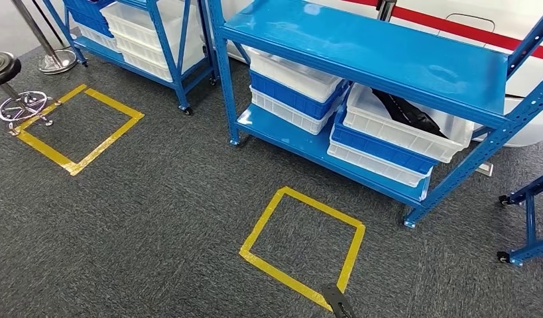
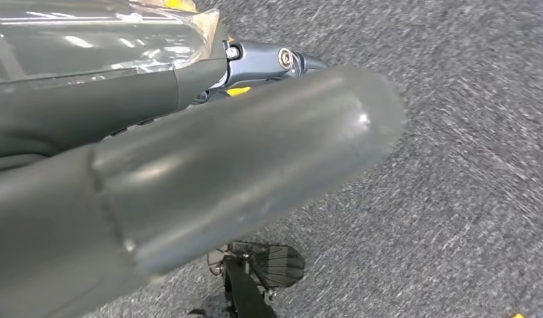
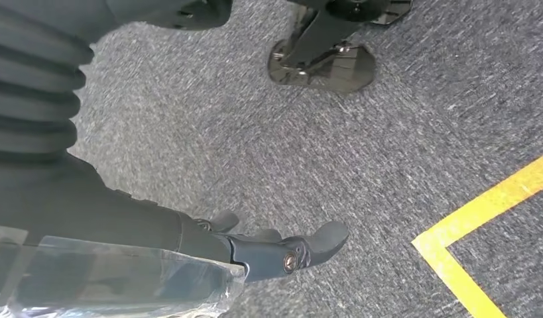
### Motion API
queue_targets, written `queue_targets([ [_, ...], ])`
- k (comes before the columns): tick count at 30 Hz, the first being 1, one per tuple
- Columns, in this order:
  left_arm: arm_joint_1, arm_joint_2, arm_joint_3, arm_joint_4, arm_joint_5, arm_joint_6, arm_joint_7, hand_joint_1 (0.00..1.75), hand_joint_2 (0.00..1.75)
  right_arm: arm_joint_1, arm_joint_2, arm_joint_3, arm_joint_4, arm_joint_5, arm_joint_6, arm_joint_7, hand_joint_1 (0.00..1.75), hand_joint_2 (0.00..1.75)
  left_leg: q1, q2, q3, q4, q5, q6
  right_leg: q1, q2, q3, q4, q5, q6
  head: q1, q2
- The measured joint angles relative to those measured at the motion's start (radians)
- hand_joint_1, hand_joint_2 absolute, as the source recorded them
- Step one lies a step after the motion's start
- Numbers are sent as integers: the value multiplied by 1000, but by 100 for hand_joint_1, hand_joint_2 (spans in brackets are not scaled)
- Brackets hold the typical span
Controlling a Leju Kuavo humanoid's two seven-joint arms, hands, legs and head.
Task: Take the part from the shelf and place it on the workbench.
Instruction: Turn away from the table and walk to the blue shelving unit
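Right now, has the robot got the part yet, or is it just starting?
Just starting. A black part lies in a white bin on the blue shelf. The right hand hangs over carpet, seemingly holding nothing. Reaching in, grasping and carrying to the workbench are all left.

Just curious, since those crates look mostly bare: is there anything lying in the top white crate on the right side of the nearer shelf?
Yes, a black part lies inside that white crate.
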Motion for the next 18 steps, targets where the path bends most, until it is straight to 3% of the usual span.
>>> queue_targets([
  [2, 0, -1, 0, 0, 0, 0, 0, 0, 0, -1, -2, 0, 0, 0, 0, 0, 0, 0, -2, -10, 2, 11, -10, -10, -3, 1, 58, -142, 66, 13, 0, 0],
  [4, 0, 0, 0, 0, 0, 0, 0, 0, 0, -3, -2, 0, 0, 0, 0, 0, 0, 0, -6, -16, 0, 23, -23, -21, -3, 2, 92, -215, 94, 1, 0, 0],
  [6, 1, 0, 0, 0, -1, 0, 0, 0, 0, -4, -2, -1, 0, 0, 0, 2, 0, 0, -6, -17, -1, 26, -29, -28, -2, 2, 97, -219, 97, -19, -1, 0],
  [8, 1, 1, 0, 0, -2, 0, 0, 0, 0, -5, -2, -2, 0, 0, 0, 4, 0, 0, 0, -9, -8, 47, -44, -37, -5, 2, 100, -221, 98, -31, -2, 0],
  [10, 0, 0, 0, 0, -3, 1, 1, 0, 0, -6, -2, -4, 0, 2, 0, 6, 0, 0, 4, 6, -49, 135, -94, -49, -7, 1, 103, -223, 97, -42, -3, 0],
  [12, 1, 0, 0, 0, -3, 3, 1, 0, 0, -5, -1, -7, 0, 4, 0, 8, 0, 0, 8, 14, -119, 265, -149, -57, -5, 0, 104, -223, 93, -48, -3, 0],
  [13, 3, 0, 0, 0, -3, 4, 1, 0, 0, -5, -1, -8, 1, 6, 0, 8, 0, 0, 9, 16, -144, 305, -156, -58, -4, -1, 105, -223, 92, -50, -3, 0],
  [14, 4, 0, 0, 0, -4, 5, 1, 0, 0, -5, -1, -8, 1, 7, 0, 9, 0, 0, 10, 16, -153, 311, -144, -57, -4, -1, 107, -223, 90, -50, -3, 0],
  [15, 5, 0, 0, 0, -4, 6, 4, 0, 0, -5, 0, -9, 1, 9, 1, 9, 0, 0, 10, 17, -141, 277, -115, -54, -3, -1, 110, -223, 88, -49, -3, 0],
  [17, 4, 1, 0, 0, -5, 13, 20, 0, 0, -8, 5, -9, 0, 16, 5, 12, 0, 0, 6, 22, -75, 140, -48, -39, -2, -1, 118, -223, 82, -46, -3, 0],
  [18, 2, 1, 0, 0, -5, 17, 30, 0, 0, -12, 9, -9, 0, 20, 8, 15, 0, 0, 2, 27, -46, 82, -30, -30, 0, -1, 121, -225, 78, -43, -3, 0],
])
